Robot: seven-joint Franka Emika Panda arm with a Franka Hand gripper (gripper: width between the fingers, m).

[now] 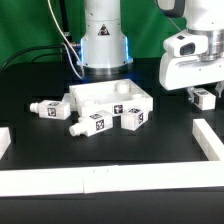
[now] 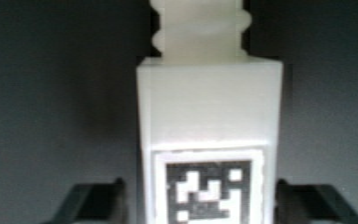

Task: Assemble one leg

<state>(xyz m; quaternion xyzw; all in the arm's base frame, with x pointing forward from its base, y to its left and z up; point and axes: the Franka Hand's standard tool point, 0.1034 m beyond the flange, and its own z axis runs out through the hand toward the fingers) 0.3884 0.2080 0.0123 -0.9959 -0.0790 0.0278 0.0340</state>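
Observation:
My gripper [image 1: 203, 95] is at the exterior view's right, opening around a white leg [image 1: 204, 99] just over the black table. In the wrist view the leg [image 2: 206, 110] fills the middle of the picture. Its tag faces the camera and its narrower round end points away. My gripper [image 2: 202, 202] has a dark finger on each side of the leg's blocky part. Three more legs lie on the table: one [image 1: 46, 108] at the left, one [image 1: 88, 125] in front of the panel, and one [image 1: 131, 118] at the panel's front right.
The large flat white square panel [image 1: 110, 97] lies in the middle, in front of the arm's base [image 1: 104, 50]. White border strips lie along the front [image 1: 60, 183], the right [image 1: 208, 140] and the left edge [image 1: 4, 142].

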